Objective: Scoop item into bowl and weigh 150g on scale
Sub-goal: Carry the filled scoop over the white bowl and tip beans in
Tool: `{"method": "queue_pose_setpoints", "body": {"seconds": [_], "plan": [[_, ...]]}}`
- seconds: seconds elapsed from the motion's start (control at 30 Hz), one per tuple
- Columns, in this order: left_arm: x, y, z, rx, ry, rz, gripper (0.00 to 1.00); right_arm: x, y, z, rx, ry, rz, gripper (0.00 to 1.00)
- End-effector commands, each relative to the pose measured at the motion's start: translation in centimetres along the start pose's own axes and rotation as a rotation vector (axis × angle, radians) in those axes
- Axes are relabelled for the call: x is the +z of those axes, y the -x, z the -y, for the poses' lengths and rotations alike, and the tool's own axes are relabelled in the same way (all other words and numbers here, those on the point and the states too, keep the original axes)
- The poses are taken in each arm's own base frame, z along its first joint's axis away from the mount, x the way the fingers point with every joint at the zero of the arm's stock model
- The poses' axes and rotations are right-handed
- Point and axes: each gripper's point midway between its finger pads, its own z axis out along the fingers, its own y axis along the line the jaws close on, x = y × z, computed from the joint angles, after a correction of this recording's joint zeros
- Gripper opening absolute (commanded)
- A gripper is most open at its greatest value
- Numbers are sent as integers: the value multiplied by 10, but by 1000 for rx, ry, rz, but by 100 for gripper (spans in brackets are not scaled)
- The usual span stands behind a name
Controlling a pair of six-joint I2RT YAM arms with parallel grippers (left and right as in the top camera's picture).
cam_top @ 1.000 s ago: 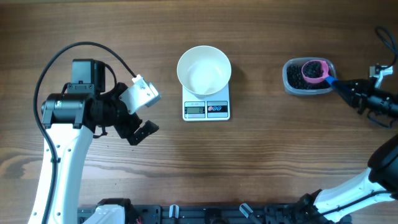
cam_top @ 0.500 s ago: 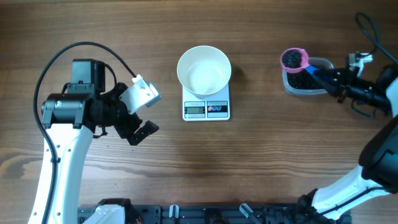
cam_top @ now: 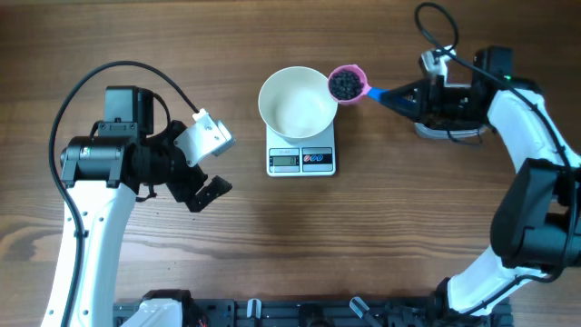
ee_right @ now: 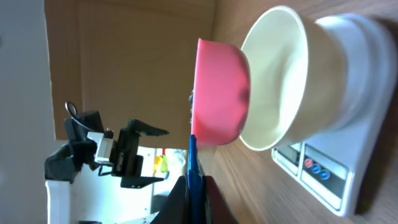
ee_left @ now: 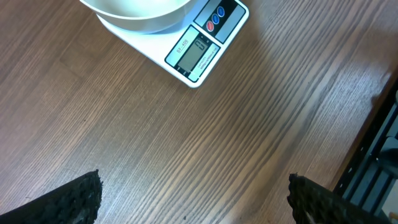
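**Entry 1.** My right claw (cam_top: 400, 96), upper right of the overhead view: clenched on the thin blue handle of a small round pink plastic scoop (cam_top: 346, 84). In the right wrist view the scoop (ee_right: 219, 93) stands at centre frame, and its handle runs down to my claw (ee_right: 194, 193) at the bottom edge.

**Entry 2.** Heap of tiny round matte black beads (cam_top: 345, 87): lying in the pink scoop, carried level.

**Entry 3.** Round smooth white bowl (cam_top: 297, 102), upper centre of the overhead view: the pink scoop sits at its upper right rim, overlapping the edge. I cannot tell whether the two touch. The right wrist view shows the bowl (ee_right: 283, 81) just beside the scoop.

**Entry 4.** Small white square kitchen scale (cam_top: 302, 160): directly under the bowl, with its grey display and three round buttons facing the bottom of the frame. The digits are too small to read.

**Entry 5.** My left claw (cam_top: 207, 193), left centre of the overhead view: released, jaws spread wide, grasping nothing, well apart from the scale. In the left wrist view my black fingertips (ee_left: 78, 199) sit in the lower corners, and the scale (ee_left: 205, 46) is at the top.

**Entry 6.** Brown wood-grain table (cam_top: 381, 227): under everything.
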Motion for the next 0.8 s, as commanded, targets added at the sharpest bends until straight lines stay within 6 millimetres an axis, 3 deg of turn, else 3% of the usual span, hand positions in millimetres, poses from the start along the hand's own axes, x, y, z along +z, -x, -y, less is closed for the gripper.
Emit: {"method": "queue_pose_setpoints", "body": {"seconds": [0.0, 0.33, 0.57, 0.77], "plan": [[1, 0, 2, 12, -12, 13, 100, 23, -2, -17, -106, 3, -45, 5], [1, 0, 2, 12, -13, 13, 100, 72, 0, 28, -368, -337, -98, 5], [1, 0, 2, 12, -12, 13, 100, 94, 7, 23, -507, -377, -93, 5], [1, 0, 2, 12, -12, 13, 100, 91, 16, 13, -608, -551, -37, 4]]}}
